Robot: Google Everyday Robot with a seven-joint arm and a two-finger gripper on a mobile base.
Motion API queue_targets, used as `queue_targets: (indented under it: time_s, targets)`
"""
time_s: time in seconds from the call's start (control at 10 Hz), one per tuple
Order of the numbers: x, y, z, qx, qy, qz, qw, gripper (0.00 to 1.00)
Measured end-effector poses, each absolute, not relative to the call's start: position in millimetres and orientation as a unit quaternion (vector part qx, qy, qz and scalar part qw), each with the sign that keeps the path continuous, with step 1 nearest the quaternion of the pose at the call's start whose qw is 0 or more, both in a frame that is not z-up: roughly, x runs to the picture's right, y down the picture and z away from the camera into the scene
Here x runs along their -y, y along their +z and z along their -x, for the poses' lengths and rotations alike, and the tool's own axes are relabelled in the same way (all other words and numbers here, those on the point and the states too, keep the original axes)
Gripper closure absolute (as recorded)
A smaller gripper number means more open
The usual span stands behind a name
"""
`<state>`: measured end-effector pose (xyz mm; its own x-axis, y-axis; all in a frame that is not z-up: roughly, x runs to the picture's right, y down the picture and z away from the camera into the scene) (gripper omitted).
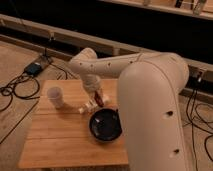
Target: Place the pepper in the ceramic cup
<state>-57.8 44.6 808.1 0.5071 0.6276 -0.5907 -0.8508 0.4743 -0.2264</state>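
Red pepper pinched in fingers of gripper, beside black bowl, ceramic cup apart

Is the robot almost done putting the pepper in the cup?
About halfway. The pepper looks picked up: it sits in the end effector, above the table by the black bowl. In hand: carrying it. Left: reach the ceramic cup, off to the side, and drop it in.
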Motion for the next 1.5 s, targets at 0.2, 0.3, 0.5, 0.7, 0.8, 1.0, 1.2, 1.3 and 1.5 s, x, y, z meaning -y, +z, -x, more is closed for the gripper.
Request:
queue_targets:
  time_s: [0.2,0.3,0.5,0.7,0.8,1.0,1.2,1.3,1.5]
  targets:
    - [-29.0,810.9,82.2,-0.185,0.442,0.253,0.840,1.00]
    - [-15.6,813.0,97.0,-0.162,0.443,0.249,0.846,1.00]
    - [14.8,814.0,128.6,-0.110,0.446,0.237,0.856,1.00]
    - [39.1,812.1,154.5,-0.066,0.444,0.225,0.865,1.00]
    - [44.8,810.7,165.0,-0.050,0.441,0.222,0.868,1.00]
    - [47.3,804.5,190.3,-0.016,0.428,0.226,0.875,1.00]
    - [46.8,796.5,213.5,0.013,0.411,0.233,0.882,1.00]
    - [48.0,791.6,226.0,0.032,0.401,0.235,0.885,1.00]
    - [52.5,785.4,241.7,0.060,0.389,0.235,0.889,1.00]
